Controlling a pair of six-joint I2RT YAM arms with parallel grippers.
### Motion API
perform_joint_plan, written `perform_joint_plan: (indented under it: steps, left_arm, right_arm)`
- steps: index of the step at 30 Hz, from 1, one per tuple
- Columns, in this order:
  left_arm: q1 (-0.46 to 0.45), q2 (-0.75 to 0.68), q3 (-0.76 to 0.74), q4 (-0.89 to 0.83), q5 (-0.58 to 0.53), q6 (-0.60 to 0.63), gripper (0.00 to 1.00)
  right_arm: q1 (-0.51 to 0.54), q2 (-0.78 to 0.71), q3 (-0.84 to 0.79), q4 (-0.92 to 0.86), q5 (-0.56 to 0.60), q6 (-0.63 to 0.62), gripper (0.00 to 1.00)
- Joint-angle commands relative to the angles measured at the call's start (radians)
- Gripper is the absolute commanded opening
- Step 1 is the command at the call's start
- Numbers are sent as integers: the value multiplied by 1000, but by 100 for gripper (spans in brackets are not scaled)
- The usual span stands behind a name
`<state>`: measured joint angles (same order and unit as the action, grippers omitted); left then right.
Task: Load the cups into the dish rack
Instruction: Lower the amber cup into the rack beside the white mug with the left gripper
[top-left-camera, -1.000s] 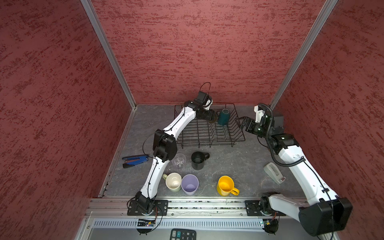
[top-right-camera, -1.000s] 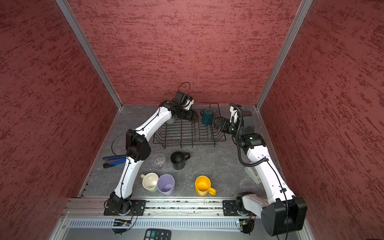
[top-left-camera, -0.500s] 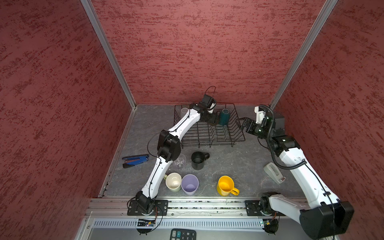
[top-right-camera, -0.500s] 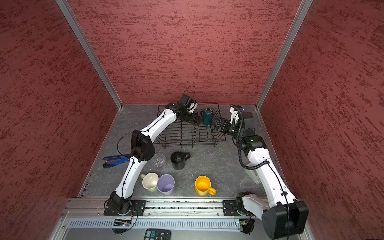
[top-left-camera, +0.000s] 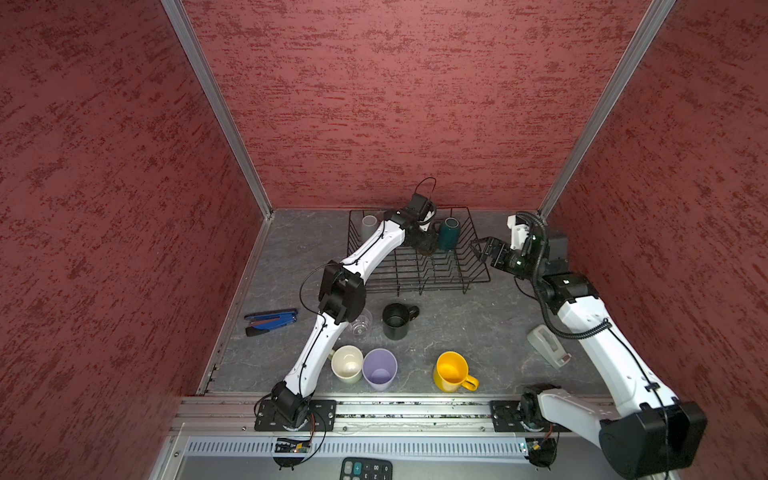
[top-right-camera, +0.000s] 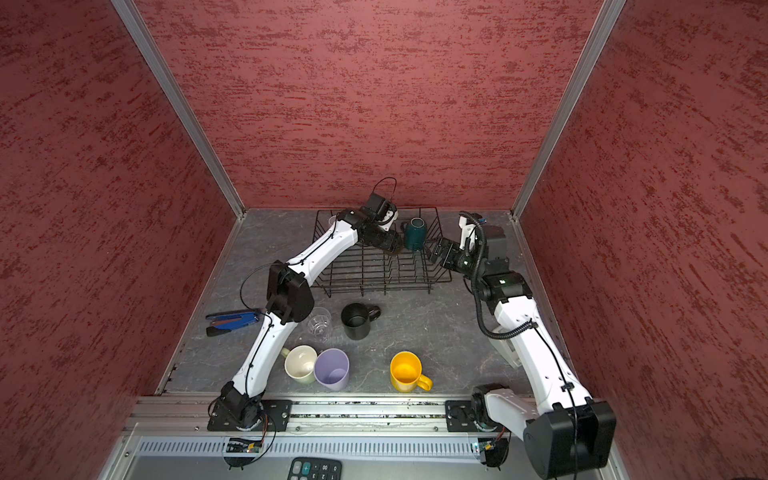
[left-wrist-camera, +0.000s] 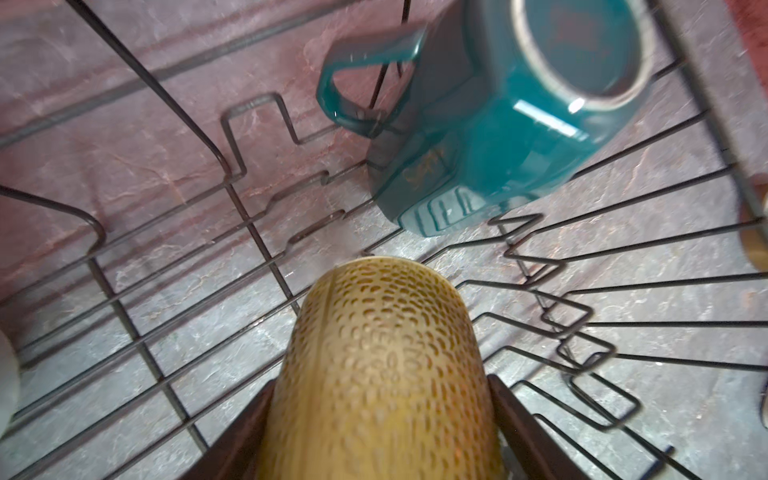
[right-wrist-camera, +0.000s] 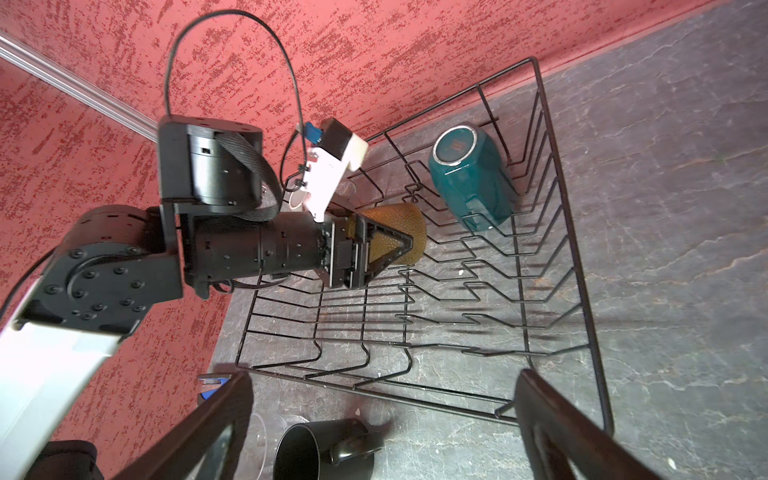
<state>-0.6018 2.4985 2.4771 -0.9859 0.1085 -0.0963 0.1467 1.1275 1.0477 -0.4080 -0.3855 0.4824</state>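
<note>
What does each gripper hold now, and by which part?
The left gripper clamps the brown mug across its patterned side wall, not by a handle. The right gripper is open and empty.

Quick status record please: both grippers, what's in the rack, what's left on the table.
left gripper: shut on brown mug, over the rack, beside teal mug
right gripper: open, empty, at the rack's right end
in rack: teal mug, upside down, tilted; grey mug, far left corner
on table: black mug, glass, pale mug, lilac tumbler, yellow mug
left to load: six, counting the brown mug
</note>
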Motion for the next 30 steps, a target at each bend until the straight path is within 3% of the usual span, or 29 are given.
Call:
perform_joint_plan:
  steps: [1,5,8,12,30]
  left_arm:
    - [-6,17,26,-9,-2,15,46]
    - [-11,24,26,-9,-4,27,59]
    - [-15,22,26,-5,-1,39,84]
    - [-20,17,26,-2,-1,64,99]
    - [-20,-38,19,37,-4,46,97]
  right_arm:
    - [-5,-14,-7,27,-18,6,99]
    - [-5,-14,-9,28,-20,5,99]
    - [-4,-14,-11,25,-18,5,99]
    - [-4,-12,-9,25,-15,4,99]
    - [-5,-9,-1,17,-9,1,99]
